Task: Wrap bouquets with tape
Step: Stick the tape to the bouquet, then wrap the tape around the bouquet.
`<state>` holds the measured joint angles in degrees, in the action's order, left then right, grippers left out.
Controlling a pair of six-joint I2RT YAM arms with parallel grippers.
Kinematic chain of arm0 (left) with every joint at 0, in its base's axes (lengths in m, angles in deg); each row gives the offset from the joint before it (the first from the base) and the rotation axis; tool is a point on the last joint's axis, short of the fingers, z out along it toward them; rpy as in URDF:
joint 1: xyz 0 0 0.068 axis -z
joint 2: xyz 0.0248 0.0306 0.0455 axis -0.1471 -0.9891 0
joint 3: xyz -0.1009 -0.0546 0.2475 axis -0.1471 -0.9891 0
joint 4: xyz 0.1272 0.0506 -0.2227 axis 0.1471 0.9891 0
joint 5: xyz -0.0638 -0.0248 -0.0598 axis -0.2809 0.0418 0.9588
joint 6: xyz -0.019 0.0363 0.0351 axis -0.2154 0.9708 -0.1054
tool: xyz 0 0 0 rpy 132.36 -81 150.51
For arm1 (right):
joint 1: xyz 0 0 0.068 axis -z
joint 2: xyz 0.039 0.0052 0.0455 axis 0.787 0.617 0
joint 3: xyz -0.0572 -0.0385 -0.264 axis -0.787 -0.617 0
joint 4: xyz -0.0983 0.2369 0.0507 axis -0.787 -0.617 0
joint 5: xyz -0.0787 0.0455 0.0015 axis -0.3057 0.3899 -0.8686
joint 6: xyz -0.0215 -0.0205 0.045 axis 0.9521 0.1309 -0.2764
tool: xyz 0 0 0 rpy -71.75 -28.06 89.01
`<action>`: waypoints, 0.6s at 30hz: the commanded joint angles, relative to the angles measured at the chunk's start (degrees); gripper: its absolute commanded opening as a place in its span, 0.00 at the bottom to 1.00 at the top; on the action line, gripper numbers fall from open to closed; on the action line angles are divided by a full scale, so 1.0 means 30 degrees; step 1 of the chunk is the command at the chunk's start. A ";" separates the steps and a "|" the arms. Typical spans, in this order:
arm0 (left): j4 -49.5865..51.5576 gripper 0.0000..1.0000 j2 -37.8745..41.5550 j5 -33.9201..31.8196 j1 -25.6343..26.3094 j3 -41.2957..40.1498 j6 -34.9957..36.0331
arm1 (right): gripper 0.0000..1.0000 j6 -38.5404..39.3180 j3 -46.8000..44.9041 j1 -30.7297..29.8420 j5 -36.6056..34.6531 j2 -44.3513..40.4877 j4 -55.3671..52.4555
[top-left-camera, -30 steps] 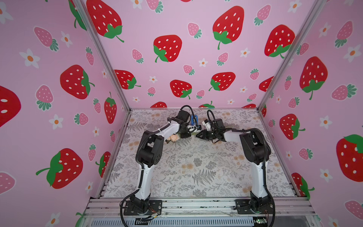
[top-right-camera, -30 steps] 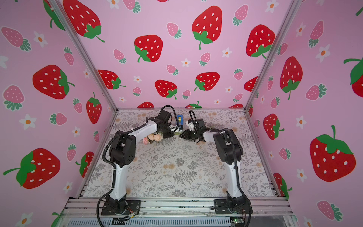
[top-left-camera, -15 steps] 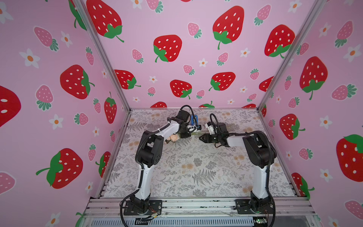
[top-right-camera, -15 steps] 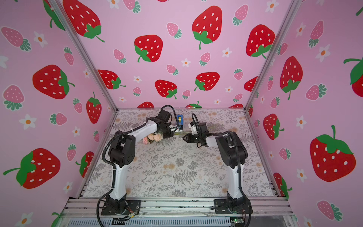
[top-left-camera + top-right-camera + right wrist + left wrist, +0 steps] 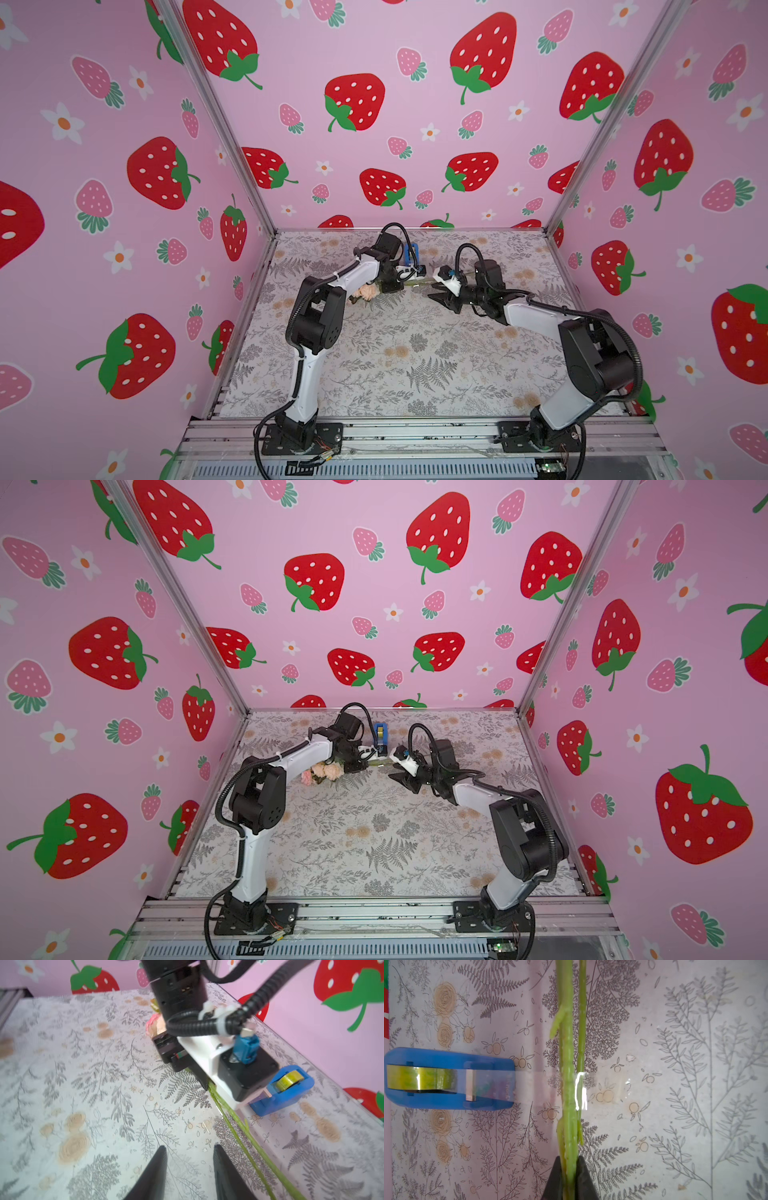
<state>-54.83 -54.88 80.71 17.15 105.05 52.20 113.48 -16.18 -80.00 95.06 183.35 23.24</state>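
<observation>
Partly behind left arm [image 5: 349, 276]: bouquet [image 5: 367, 292]; tape [image 5: 409, 254] seemingly half hidden.

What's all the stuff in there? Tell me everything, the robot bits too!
bouquet: one, pink and cream flowers with green stems, back of the table.
tape: one, yellowish roll in a blue holder, behind the stems.
strip: one, clear, from the holder across the stems.
table: one, grey fern print.
walls: three, pink with strawberries.
left arm: one, white and black.
right arm: one, white and black.
left claw: black, shut on the bouquet's stems.
right claw: black, open, empty.
</observation>
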 commanded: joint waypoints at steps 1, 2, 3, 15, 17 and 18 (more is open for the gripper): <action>0.0538 0.00 0.0642 0.0553 -0.0030 0.0305 0.0381 | 0.39 0.6906 -0.0554 -0.0198 -0.0178 0.0291 0.0077; 0.0571 0.00 0.0641 0.0597 -0.0023 0.0308 0.0354 | 0.38 0.8034 -0.0539 -0.0270 -0.0235 0.0492 0.0228; 0.0574 0.00 0.0641 0.0619 -0.0011 0.0358 0.0346 | 0.38 0.8908 -0.0574 -0.0352 -0.0403 0.0666 0.0609; 0.0714 0.00 0.0378 0.0725 -0.0011 0.0577 0.0236 | 0.33 0.9838 0.1758 -0.1203 -0.1648 0.3673 0.2653; 0.0778 0.00 0.0355 0.0758 -0.0037 0.0553 0.0290 | 0.33 0.9684 0.1736 -0.1283 -0.2006 0.3850 0.3393; 0.0797 0.00 0.0348 0.0758 -0.0053 0.0512 0.0353 | 0.33 0.9633 0.1776 -0.1313 -0.2173 0.3998 0.3733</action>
<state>-54.11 -54.88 80.88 17.15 105.05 52.51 140.76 -12.05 -83.52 89.23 194.39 30.93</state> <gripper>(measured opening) 0.121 0.330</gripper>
